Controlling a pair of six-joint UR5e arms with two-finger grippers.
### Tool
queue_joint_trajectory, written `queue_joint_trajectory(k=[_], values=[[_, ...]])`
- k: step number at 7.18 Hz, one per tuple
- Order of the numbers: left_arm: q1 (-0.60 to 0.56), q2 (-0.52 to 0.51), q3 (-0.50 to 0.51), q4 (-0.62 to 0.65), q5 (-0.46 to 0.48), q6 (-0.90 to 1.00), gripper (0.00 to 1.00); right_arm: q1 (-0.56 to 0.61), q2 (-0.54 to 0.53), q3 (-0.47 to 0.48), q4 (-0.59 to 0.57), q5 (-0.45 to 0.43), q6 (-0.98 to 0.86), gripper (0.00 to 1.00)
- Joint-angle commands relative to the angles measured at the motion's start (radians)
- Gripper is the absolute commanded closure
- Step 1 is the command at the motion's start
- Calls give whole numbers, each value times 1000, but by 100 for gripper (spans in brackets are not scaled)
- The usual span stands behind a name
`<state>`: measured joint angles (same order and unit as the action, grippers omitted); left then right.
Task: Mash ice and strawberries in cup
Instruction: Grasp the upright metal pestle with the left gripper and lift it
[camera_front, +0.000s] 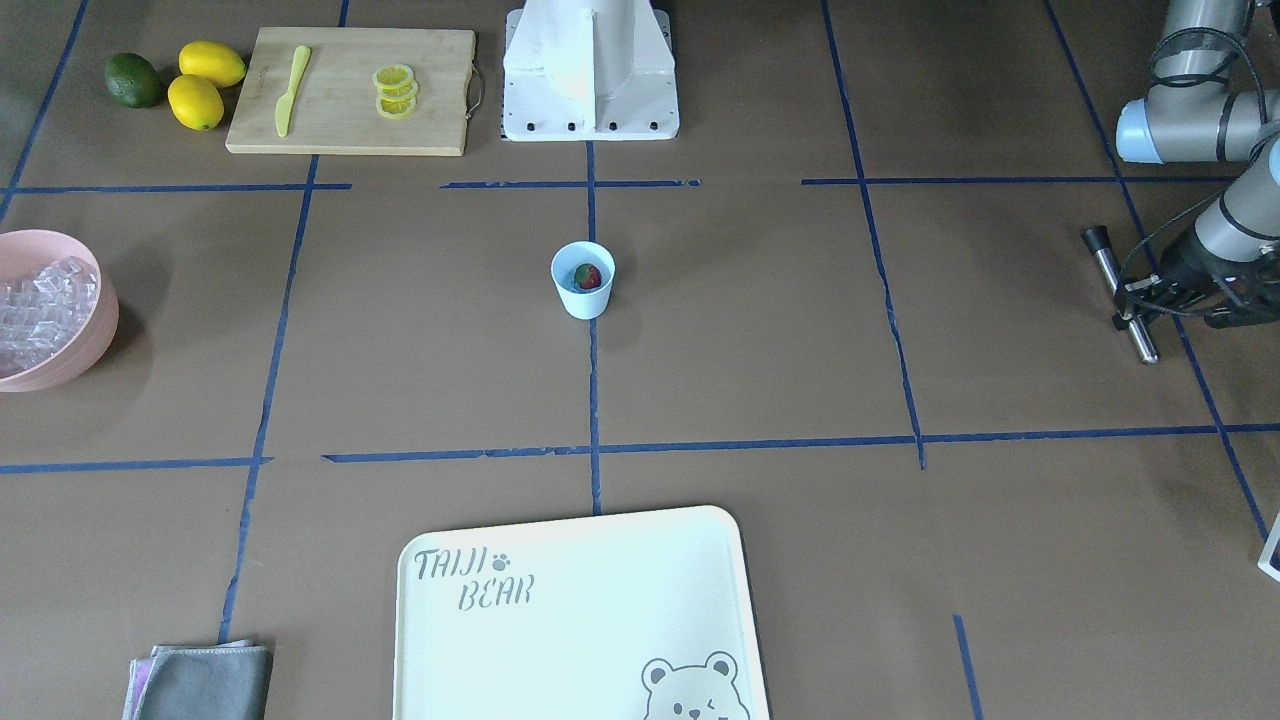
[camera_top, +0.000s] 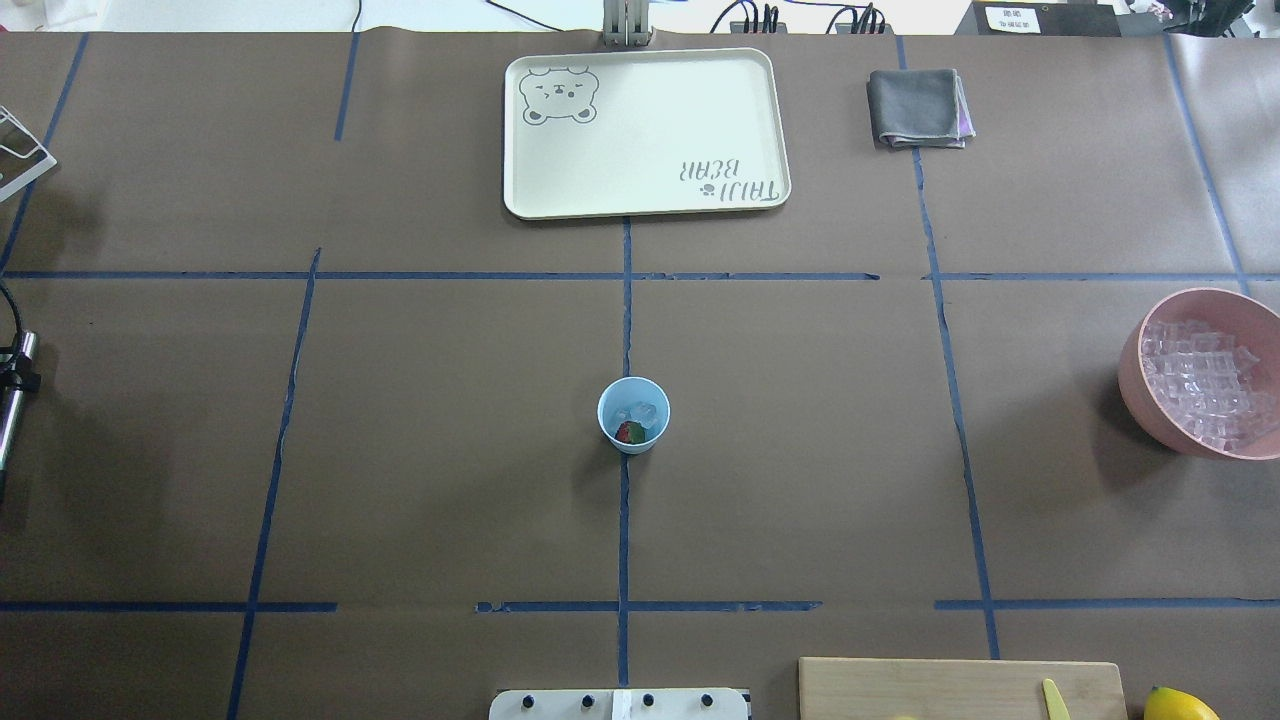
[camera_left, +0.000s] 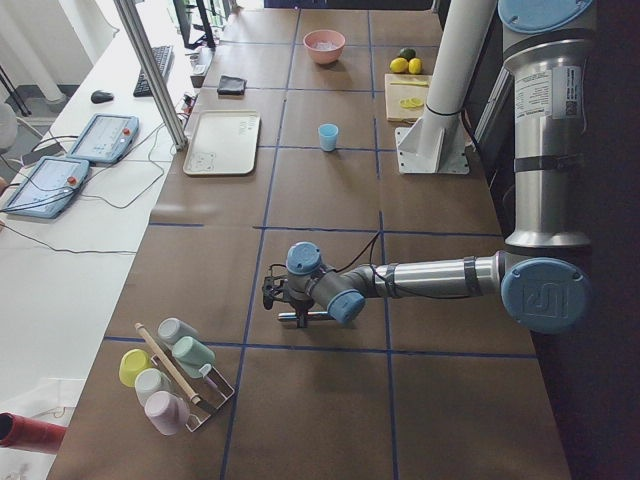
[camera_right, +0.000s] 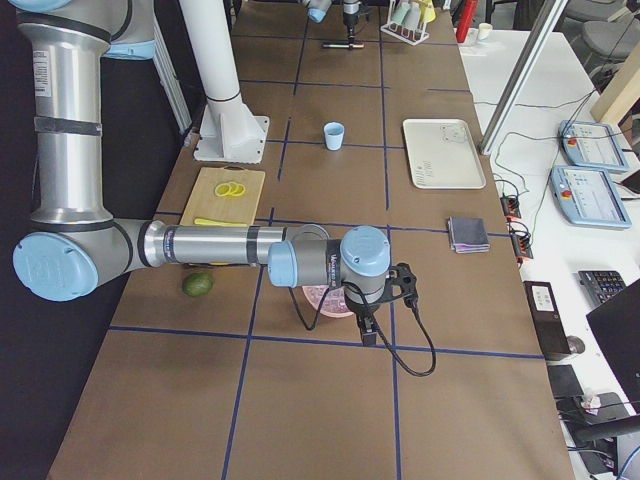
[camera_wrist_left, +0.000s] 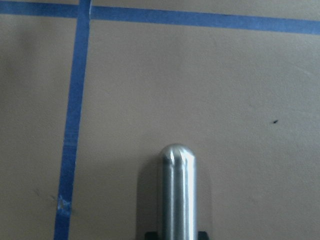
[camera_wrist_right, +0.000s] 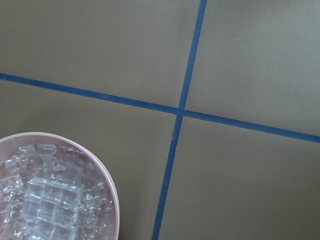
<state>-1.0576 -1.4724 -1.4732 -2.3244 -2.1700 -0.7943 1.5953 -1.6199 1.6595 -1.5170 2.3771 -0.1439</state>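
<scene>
In the front-facing view our left tool (camera_front: 1133, 305), at the right edge, grasps the muddler (camera_front: 1112, 275). The cup (camera_front: 582, 295), holding strawberry (camera_front: 589, 277) and ice (camera_top: 640, 411), stands mid-frame, well apart leftward. We cannot tell the right tool (camera_right: 368, 332) state.

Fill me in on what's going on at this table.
Mashing has not started. The left gripper is clamped on a metal masher rod, far out on its own side of the table. The light-blue cup stands alone mid-table with a strawberry and a few ice cubes inside. The right gripper hangs by the pink bowl, which is heaped with more ice. Whether that gripper is open cannot be told.
</scene>
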Motion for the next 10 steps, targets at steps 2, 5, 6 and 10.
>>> queue_joint_trajectory(k=[2, 5, 6, 10], values=[[-27, 8, -229, 5, 18, 108, 100, 0, -5, 15, -2, 1, 1, 1], [-39, -49, -419, -4, 133, 175, 100, 0, -14, 49, -5, -1, 0, 1], [-35, -64, -473, -82, 145, 181, 100, 0, -14, 66, -9, -4, 0, 1], [19, -59, -517, -477, 300, 156, 100, 0, -17, 65, -12, 2, 0, 1]])
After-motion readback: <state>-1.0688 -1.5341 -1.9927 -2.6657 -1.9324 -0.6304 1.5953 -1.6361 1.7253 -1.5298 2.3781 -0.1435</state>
